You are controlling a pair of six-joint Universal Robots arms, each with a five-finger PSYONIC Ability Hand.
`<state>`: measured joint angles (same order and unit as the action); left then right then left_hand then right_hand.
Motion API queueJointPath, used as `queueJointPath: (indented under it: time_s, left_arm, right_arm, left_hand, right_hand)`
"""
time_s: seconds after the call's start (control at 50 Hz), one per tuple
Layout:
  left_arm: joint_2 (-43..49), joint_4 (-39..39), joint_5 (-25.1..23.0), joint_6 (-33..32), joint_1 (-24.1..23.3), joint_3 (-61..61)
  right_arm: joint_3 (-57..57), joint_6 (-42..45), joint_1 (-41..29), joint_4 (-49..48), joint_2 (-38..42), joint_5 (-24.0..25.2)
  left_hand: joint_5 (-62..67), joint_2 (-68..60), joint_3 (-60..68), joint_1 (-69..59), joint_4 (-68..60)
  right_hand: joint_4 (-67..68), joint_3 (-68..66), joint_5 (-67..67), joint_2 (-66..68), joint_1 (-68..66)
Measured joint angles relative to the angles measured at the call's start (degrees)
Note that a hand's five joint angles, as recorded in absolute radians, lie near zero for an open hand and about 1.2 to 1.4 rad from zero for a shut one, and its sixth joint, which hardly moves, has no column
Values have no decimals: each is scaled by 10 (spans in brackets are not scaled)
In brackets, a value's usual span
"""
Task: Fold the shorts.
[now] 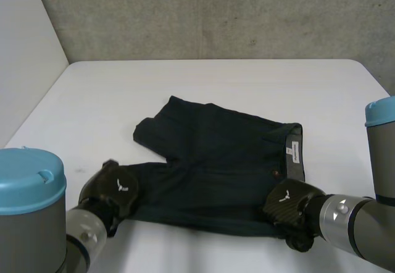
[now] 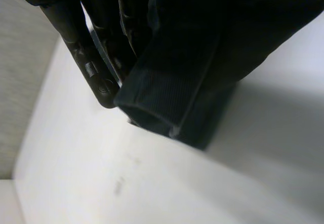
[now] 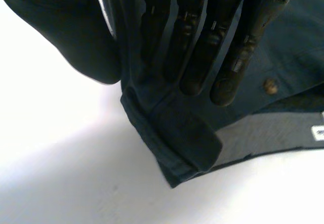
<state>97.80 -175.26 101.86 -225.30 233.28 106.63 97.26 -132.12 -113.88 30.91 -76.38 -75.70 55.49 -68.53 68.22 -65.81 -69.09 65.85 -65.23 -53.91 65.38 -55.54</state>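
Note:
Dark navy shorts (image 1: 222, 162) lie flat across the middle of the white table (image 1: 216, 81), waistband (image 1: 295, 152) toward my right arm and legs toward my left. My left hand (image 1: 114, 189) is at the hem of the near leg. In the left wrist view its fingers (image 2: 96, 67) pinch that hem (image 2: 167, 97), which is lifted a little off the table. My right hand (image 1: 287, 202) is on the near corner of the waistband. There its straight fingers (image 3: 202, 46) lie on the cloth and its thumb (image 3: 76, 41) is under the edge, pinching the corner (image 3: 177, 138).
A grey wall stands behind the table's far edge, and a white wall runs along its left side. Bare table surface surrounds the shorts on all sides. A small button (image 3: 270, 85) and a white label (image 3: 318, 133) sit near the waistband.

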Motion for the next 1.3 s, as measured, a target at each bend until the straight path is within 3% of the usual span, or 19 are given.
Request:
queueJointPath:
  time_s: [0.02,0.04,0.22,0.64,0.7,0.74,0.76,0.82,1.02,1.14,1.3]
  left_arm:
    - [0,0,0,0,0,0]
    - [1,-18,0,-1,1,-2]
    - [32,-109,1,5,3,-9]
    - [43,-108,1,11,3,-11]
    - [42,-108,1,11,3,-10]
    - [43,-108,1,11,3,-10]
    - [43,-108,1,11,3,-10]
    - [44,-109,1,11,3,-8]
    - [44,-105,2,3,8,-29]
    - [13,-67,5,2,15,-88]
    - [-111,10,6,11,20,-205]
  right_arm:
    - [0,0,0,0,0,0]
    - [3,-12,0,-20,-4,7]
    - [40,-110,14,-120,-10,15]
    - [73,-119,84,-120,-44,17]
    - [79,-121,89,-121,-45,19]
    - [85,-123,92,-124,-45,21]
    - [87,-123,93,-125,-45,22]
    - [93,-123,95,-130,-45,29]
    - [43,-118,94,-128,-45,37]
    - [-78,-123,92,-83,-81,36]
    - [-277,-126,94,-8,-128,36]
  left_hand:
    - [0,0,0,0,0]
    - [0,0,0,0,0]
    - [0,0,0,0,0]
    - [0,0,0,0,0]
    - [0,0,0,0,0]
    - [0,0,0,0,0]
    - [0,0,0,0,0]
    - [0,0,0,0,0]
    - [0,0,0,0,0]
    - [0,0,0,0,0]
    - [0,-1,1,0,0]
  right_hand:
    - [0,0,0,0,0]
    - [-114,109,84,-114,86]
    - [-234,228,203,-225,161]
    - [-361,358,338,-356,292]
    - [-337,331,315,-333,272]
    - [-246,239,237,-239,192]
    - [-139,133,137,-123,103]
    - [-1,-2,2,5,9]
    - [24,-22,-16,21,2]
    - [24,-22,-16,21,2]
    - [24,-22,-16,21,2]
